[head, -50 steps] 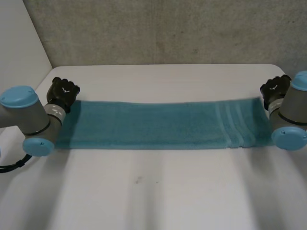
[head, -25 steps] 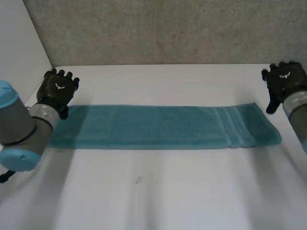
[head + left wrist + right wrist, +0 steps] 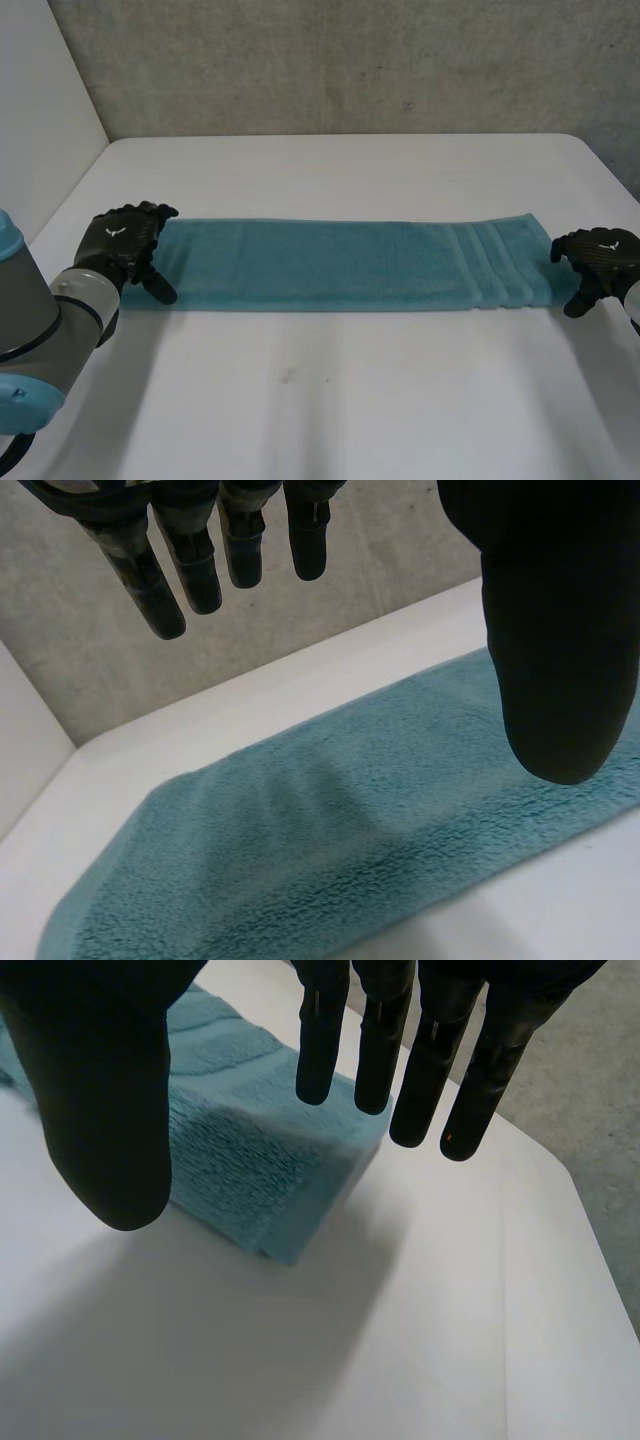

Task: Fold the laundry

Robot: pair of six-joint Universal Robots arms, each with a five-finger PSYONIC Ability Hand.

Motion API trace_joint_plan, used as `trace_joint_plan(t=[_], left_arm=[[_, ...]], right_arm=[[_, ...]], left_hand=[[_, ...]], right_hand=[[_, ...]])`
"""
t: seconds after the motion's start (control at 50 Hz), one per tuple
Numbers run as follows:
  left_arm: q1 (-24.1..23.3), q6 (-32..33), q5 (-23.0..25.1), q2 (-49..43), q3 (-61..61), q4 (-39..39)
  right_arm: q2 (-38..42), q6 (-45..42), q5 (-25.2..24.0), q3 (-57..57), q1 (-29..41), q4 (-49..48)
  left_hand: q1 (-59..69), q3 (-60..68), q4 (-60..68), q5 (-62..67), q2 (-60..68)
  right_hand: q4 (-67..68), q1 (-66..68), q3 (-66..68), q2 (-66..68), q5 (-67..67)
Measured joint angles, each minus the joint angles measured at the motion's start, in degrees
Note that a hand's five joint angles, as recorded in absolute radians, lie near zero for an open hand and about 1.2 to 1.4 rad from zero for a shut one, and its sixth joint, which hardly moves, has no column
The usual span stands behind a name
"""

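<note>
A teal towel point(image 3: 330, 262), folded into a long narrow strip, lies flat across the white table point(image 3: 350, 400). Stripe bands run across it near its right end. My left hand point(image 3: 122, 240) hovers over the towel's left end, with the thumb just short of the near edge. In the left wrist view its fingers point(image 3: 180, 570) are straight and spread from the thumb above the towel point(image 3: 300, 850), holding nothing. My right hand point(image 3: 600, 256) sits just off the towel's right end. In the right wrist view its straight fingers point(image 3: 420, 1050) and thumb hang over the end corner of the towel point(image 3: 250, 1150), apart from it.
A grey concrete wall point(image 3: 340, 60) stands behind the table, and a white panel point(image 3: 40, 110) rises at the left. The table's right edge point(image 3: 610, 190) runs close beside my right hand. Bare tabletop spreads in front of the towel.
Both hands, curled at the towel's far corners a second ago, rose and opened. They then came down toward me to the towel's two ends. The towel lies flat.
</note>
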Motion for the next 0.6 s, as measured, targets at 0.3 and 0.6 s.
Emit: trace_joint_plan(t=[0.3,0.6], left_arm=[[0.42,0.94,-1.28,-0.41,-1.44,4.05],[0.09,0.91,-1.25,-0.21,-2.37,4.00]], right_arm=[[4.87,0.39,0.15,-1.17,-0.66,-3.68],[6.59,0.62,9.96,-4.48,-3.10,-8.27]], left_hand=[[0.00,0.00,0.00,0.00,-0.01],[0.00,0.00,0.00,0.00,-0.03]], right_hand=[[2.36,2.32,2.33,2.66,2.22],[38.24,29.11,37.51,37.73,36.52]])
